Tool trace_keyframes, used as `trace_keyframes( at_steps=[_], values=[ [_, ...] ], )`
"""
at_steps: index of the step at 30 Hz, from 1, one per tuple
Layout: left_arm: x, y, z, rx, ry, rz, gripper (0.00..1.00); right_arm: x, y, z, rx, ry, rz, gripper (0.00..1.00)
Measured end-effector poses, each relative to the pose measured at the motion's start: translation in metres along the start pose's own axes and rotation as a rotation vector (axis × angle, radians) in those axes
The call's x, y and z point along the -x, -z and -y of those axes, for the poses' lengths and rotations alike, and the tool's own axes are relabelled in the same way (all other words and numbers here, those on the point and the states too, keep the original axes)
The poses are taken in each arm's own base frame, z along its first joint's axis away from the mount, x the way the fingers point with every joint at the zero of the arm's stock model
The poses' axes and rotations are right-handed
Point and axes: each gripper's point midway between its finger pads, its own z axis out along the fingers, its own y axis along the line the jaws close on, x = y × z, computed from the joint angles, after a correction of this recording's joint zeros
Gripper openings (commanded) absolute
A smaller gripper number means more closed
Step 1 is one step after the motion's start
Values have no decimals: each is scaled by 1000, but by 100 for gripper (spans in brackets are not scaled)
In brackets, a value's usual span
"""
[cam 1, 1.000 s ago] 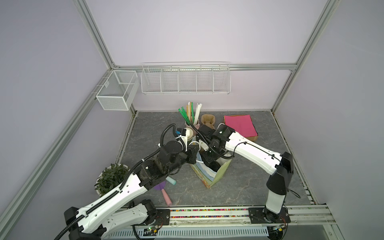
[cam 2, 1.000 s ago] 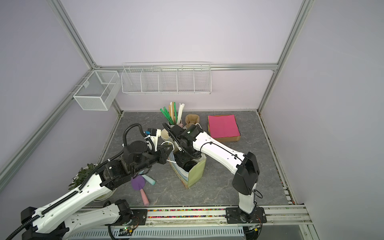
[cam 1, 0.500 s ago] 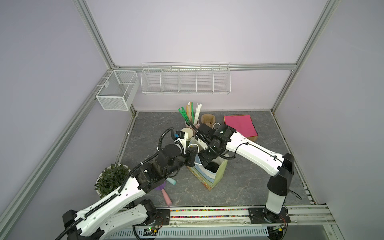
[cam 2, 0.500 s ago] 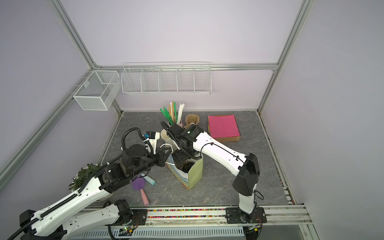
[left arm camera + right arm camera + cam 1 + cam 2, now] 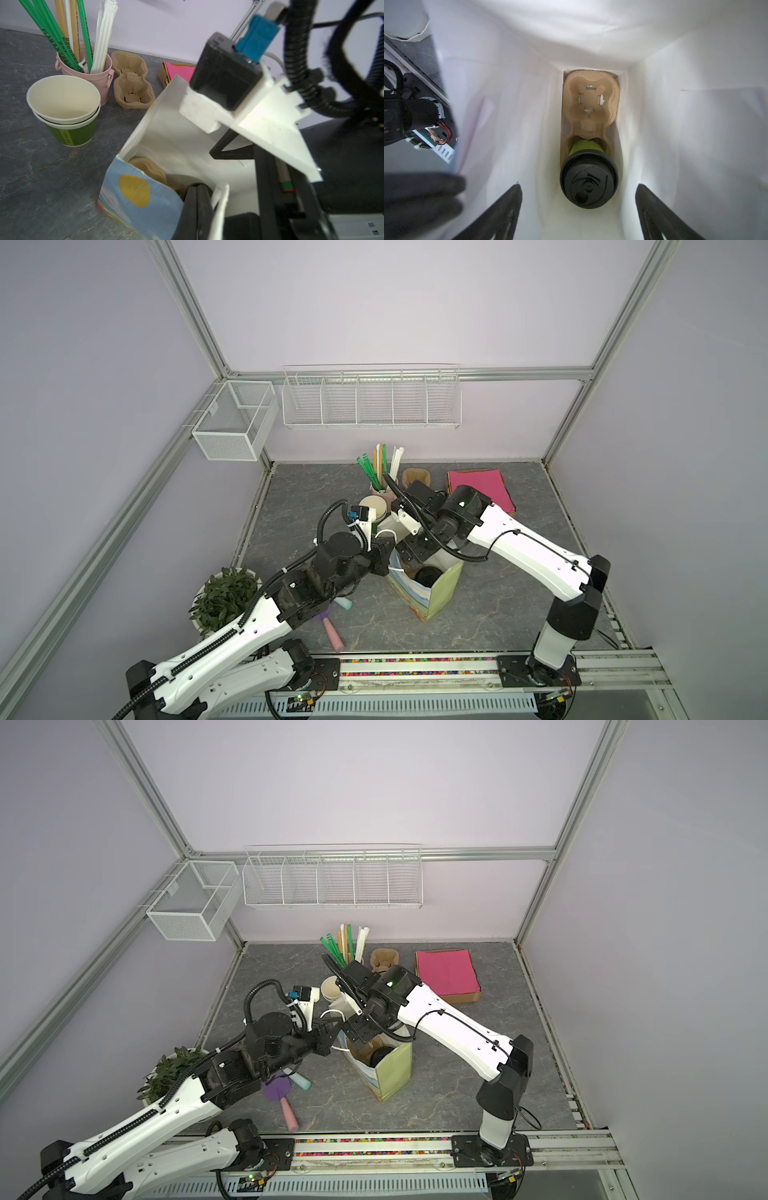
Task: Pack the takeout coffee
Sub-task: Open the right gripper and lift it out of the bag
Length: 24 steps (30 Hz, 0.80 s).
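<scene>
At left, the left gripper (image 5: 385, 562) clamps the white handle of the bag (image 5: 442, 591); centre, the coffee (image 5: 588, 182) stands in a carrier (image 5: 590, 97) on the bag floor; right, the right gripper (image 5: 578, 188) gapes empty above it, so placing looks done and a straight lift-out is due.

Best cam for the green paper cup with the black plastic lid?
Right wrist: looks straight down into the white-lined paper bag at the lidded green paper cup, seated in a brown pulp carrier. Both top views show only its black lid. Left wrist: at most a dark sliver.
</scene>
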Motion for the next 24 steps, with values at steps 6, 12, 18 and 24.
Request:
trace_keyframes(
  at_steps=[6,12,18,24],
  values=[
    [-3,-4,-1,8,-15,-10,0,6,34,-1,24,24,108,88],
    [-4,-7,-3,13,-25,-17,0,13,85,-1,60,50,290,88],
    [8,-2,2,7,-46,2,23,7,121,4,80,58,424,88],
    [29,7,18,-33,-59,37,44,-1,130,20,70,19,497,88]
  ],
)
